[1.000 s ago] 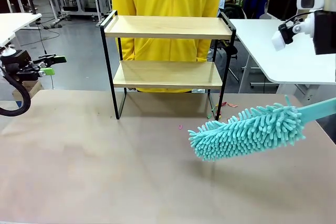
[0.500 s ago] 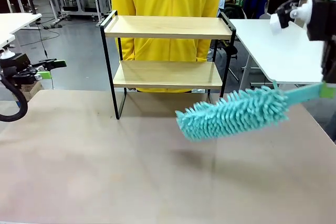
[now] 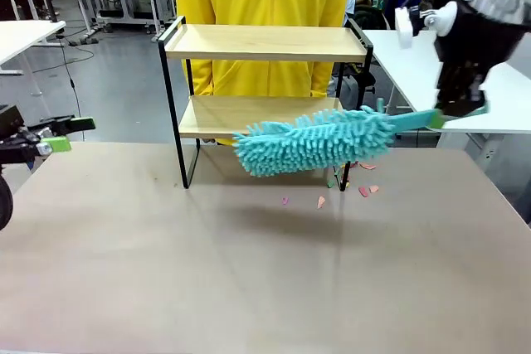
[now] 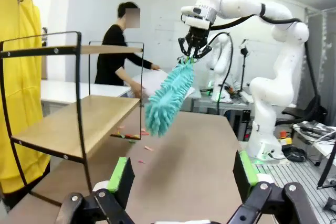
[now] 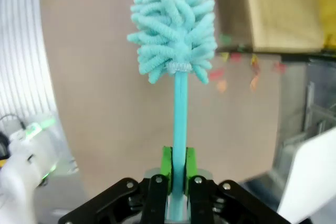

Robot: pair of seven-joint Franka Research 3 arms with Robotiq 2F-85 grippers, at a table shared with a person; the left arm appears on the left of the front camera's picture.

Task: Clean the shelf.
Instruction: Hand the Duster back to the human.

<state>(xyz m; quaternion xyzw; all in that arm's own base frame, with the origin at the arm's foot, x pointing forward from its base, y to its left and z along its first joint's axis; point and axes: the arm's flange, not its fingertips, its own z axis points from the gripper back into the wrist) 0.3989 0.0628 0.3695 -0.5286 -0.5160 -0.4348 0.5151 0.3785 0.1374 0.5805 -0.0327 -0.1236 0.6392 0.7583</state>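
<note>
Bright, even indoor light; soft shadows; right wrist view motion-blurred.

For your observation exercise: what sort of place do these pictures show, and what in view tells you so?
Most likely a robotics lab or workshop. White robot arms stand on bases beside a table, more white worktables stand behind on a grey floor, and cables trail across it.

Upright two-tier wooden shelf, black-framed

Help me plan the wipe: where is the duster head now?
In the front view, the duster head hangs right of centre, in front of the shelf's lower board, above the table.
</note>
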